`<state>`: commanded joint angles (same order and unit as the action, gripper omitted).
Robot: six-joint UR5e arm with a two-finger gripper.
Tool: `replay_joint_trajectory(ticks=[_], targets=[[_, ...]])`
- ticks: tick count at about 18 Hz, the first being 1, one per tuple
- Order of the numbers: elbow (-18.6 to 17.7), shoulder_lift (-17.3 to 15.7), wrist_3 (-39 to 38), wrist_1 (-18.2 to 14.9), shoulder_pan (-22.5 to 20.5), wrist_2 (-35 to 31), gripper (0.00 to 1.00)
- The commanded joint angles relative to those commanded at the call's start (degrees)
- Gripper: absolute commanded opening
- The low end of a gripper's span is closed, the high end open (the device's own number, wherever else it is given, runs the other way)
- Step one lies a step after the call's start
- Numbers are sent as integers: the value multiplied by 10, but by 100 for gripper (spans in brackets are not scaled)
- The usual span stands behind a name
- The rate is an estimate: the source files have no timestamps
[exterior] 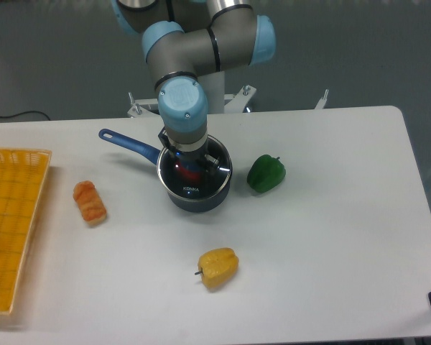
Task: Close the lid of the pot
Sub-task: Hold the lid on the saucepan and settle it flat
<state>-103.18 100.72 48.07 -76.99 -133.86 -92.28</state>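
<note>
The fingers (189, 167) are hidden under the arm's light-blue wrist joint, right over the middle of the pot lid (201, 181) — whether they are spread or pinching the knob I cannot tell from where I stand. The wrist points straight down over the pot (195, 194).

The lid lies on top of the pot; its clear glass shows something red inside, and the small white lettering sits near the front edge. How exactly it is seated along the rim I cannot make out, since the arm covers the back half. The pot stands on the white table (330, 237), a little behind the centre, with its bright blue handle (128, 142) reaching out toward the back left.

Just beside the pot on the right lies a green pepper (266, 173), close but apart from it. A yellow pepper (218, 267) sits nearer the front edge, well apart from the pot. Off to the left lies a long, ridged orange toy food, and beyond it — at the table's left edge — a yellow mesh tray (14, 223).
</note>
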Motion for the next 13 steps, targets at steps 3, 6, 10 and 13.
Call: replay_joint_trajectory(ticks=[3,6,10,13], targets=[[0,-1,4,0,0,-1,63],[0,0,4,0,0,-1,63],[2,0,4,1,-2,-1,63],[2,0,4,1,-3,0,63]])
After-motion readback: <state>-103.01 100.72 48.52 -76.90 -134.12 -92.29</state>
